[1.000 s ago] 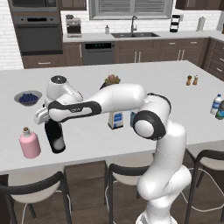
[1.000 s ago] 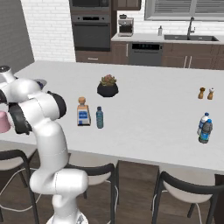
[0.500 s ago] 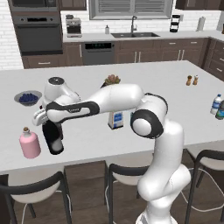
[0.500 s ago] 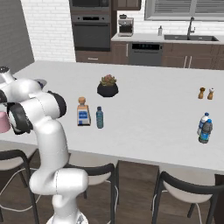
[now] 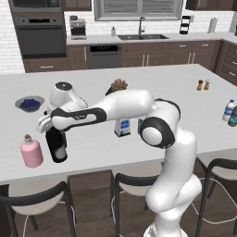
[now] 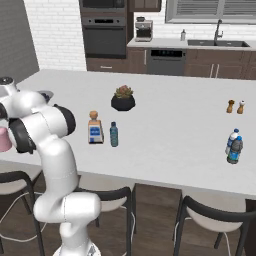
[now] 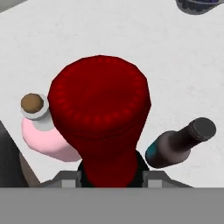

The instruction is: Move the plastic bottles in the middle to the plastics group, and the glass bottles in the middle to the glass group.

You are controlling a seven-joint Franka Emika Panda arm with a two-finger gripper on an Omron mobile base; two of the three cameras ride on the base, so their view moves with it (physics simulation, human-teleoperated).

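Wine bottle (image 5: 56,146): upright near worktop's (image 5: 185,92) left front edge, beside pink flask (image 5: 31,152).
Jaws: clamped on its red neck.
Beer bottle (image 7: 179,143): close by.

Over the last second the gripper (image 5: 52,131) has held the wine bottle (image 5: 56,146) almost still, and the bottle stands close beside the pink flask, near the table (image 5: 185,92) edge. The forearm has barely moved. From the hand camera, the bottle's red neck (image 7: 103,118) sits between the pink flask (image 7: 48,133) and the beer bottle (image 7: 179,142).
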